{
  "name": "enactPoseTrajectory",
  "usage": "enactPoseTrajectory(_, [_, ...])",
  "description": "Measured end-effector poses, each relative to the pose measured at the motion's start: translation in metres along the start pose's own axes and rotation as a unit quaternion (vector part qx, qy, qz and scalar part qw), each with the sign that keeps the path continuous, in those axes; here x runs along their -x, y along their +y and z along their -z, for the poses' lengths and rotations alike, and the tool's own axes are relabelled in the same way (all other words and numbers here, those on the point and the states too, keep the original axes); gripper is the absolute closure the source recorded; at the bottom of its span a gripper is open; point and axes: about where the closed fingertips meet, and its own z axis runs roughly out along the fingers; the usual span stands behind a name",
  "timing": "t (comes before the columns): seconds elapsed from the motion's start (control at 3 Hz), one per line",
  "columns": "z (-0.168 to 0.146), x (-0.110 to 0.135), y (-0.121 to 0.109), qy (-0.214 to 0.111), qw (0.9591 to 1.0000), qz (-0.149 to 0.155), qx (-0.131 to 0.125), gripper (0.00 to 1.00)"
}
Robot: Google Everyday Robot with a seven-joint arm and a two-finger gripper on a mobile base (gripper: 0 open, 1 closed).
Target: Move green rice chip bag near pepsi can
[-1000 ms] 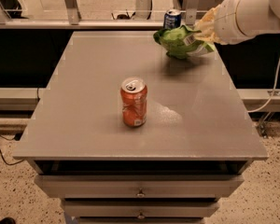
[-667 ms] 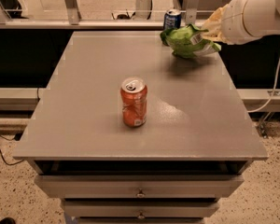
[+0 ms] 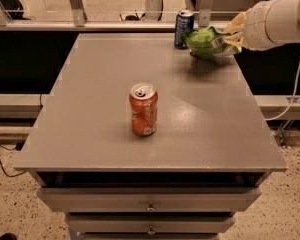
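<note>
Camera view looks down from the front onto a large grey table (image 3: 90, 134) with a flat, matte top that fills most of the scene. Below its front edge sit two grey drawers (image 3: 200, 200), one above the other, each with a small round knob at its centre. The floor around the table is speckled and light coloured.

A thick white robot arm (image 3: 277, 19) reaches in from the upper right edge, above the far right corner of the table. A thin white cable (image 3: 294, 84) hangs down beneath it, off the table's right side.

The green rice chip bag (image 3: 204, 40), crinkled and bright green, is at the far right corner of the table, near the back edge. It casts a dark shadow on the surface right under it; whether its bottom touches the table cannot be told. The gripper (image 3: 228, 35), pale yellow, is at the bag's right side, and it is closed on that edge of the bag, holding it.

An orange can (image 3: 143, 109) stands upright near the middle of the table, well apart from everything else, its silver top facing up.

The pepsi can (image 3: 184, 28), dark blue with a silver top, stands upright at the back edge, just beside the bag's left side.
</note>
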Motion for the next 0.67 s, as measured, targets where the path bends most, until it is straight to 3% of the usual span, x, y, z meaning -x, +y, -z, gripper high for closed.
enactPoseTrajectory(0.67, [-0.015,-0.018,-0.003,0.012,0.9997,0.017,-0.014,1.00])
